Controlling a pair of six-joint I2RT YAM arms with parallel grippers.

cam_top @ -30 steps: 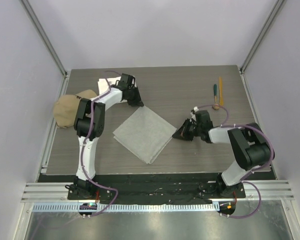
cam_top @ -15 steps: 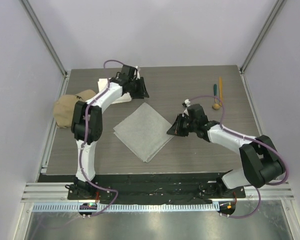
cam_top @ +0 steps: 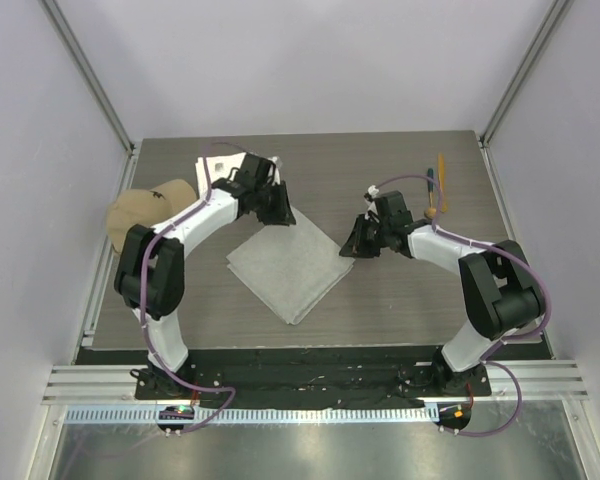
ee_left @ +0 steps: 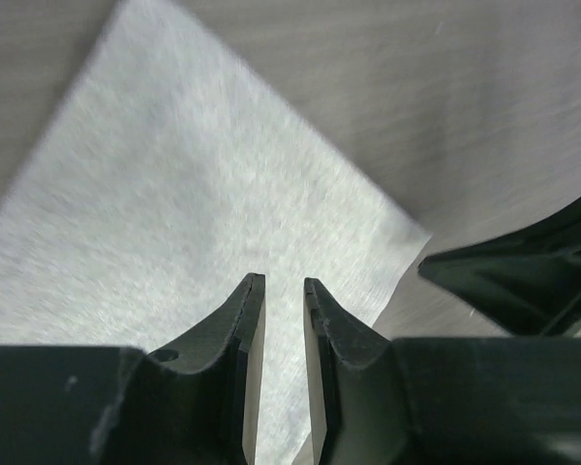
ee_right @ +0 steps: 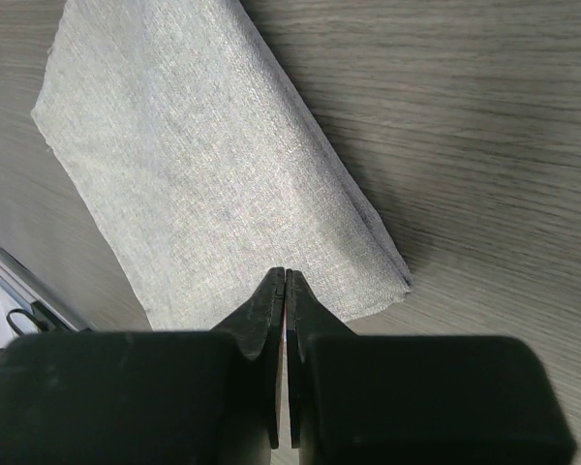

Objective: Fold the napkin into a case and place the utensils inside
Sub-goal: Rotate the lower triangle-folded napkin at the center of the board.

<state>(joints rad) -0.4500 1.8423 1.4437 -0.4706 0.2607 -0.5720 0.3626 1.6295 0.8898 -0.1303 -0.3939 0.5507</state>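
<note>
Left claw (ee_left: pixel 283 289) is dropping toward the napkin (cam_top: pixel 285 265), slightly spread at its twelve o'clock; right claw (ee_right: pixel 285 276), pressed together, is hovering at three.

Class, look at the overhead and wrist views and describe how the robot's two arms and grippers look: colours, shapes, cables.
The left arm and right arm both have white links joined by chunky black joints. A thin purple cable loops loosely along each. The left gripper and right gripper are black, each with two wedge-shaped fingers tapering to narrow tips.
</note>
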